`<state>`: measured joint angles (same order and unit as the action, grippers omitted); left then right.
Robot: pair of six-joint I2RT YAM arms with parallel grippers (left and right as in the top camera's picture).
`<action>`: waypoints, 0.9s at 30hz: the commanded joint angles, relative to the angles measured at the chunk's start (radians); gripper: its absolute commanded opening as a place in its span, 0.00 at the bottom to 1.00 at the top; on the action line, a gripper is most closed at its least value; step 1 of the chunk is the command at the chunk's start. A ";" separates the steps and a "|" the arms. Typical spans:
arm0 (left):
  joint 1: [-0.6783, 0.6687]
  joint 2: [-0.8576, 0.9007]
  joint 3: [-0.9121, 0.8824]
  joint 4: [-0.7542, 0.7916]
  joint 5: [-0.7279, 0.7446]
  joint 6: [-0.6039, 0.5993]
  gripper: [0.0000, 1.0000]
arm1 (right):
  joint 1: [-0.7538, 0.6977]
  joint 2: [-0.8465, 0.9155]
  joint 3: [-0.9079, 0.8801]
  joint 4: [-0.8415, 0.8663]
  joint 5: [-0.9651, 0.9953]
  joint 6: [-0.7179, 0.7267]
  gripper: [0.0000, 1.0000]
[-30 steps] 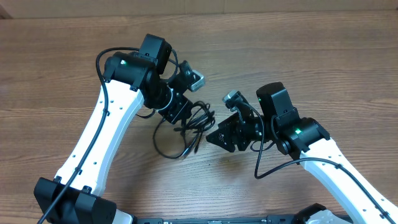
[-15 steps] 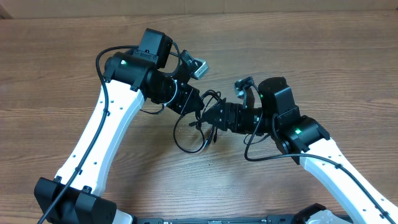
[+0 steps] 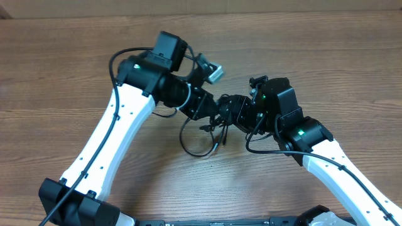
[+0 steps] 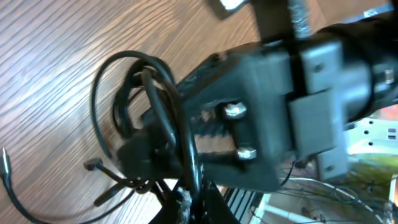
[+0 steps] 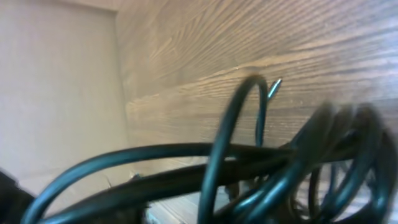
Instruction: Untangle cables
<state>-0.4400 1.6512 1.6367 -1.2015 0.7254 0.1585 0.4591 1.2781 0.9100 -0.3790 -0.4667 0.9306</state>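
The cables (image 3: 207,130) are thin black cords bunched in a knot well above the wooden table, with one loop (image 3: 196,147) trailing down toward it. My left gripper (image 3: 212,108) is shut on a cord of the bunch; in the left wrist view the cord runs between its fingertips (image 4: 194,208). My right gripper (image 3: 227,116) faces it from the right, nearly touching. The left wrist view shows its jaws (image 4: 163,118) apart on either side of the knot (image 4: 146,127). In the right wrist view the cords (image 5: 292,155) cross the lower half of the frame, blurred, and hide the fingers.
A loose plug end (image 4: 92,164) and a bare metallic tip (image 4: 5,157) hang off the bunch over the wood. Both arms crowd the table's middle. Thicker black wires run along each arm (image 3: 114,69).
My left gripper has carried the cable bunch to the right. My right gripper has swung forward to meet it, its jaws now at the knot.
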 commanded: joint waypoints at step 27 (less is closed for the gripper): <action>0.012 -0.017 0.015 -0.101 -0.576 -0.320 0.04 | -0.114 -0.008 0.006 0.187 -0.410 0.069 0.04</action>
<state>-0.4561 1.6512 1.6367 -1.2957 0.2710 -0.0853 0.3817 1.2781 0.9092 -0.2028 -0.7605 0.9913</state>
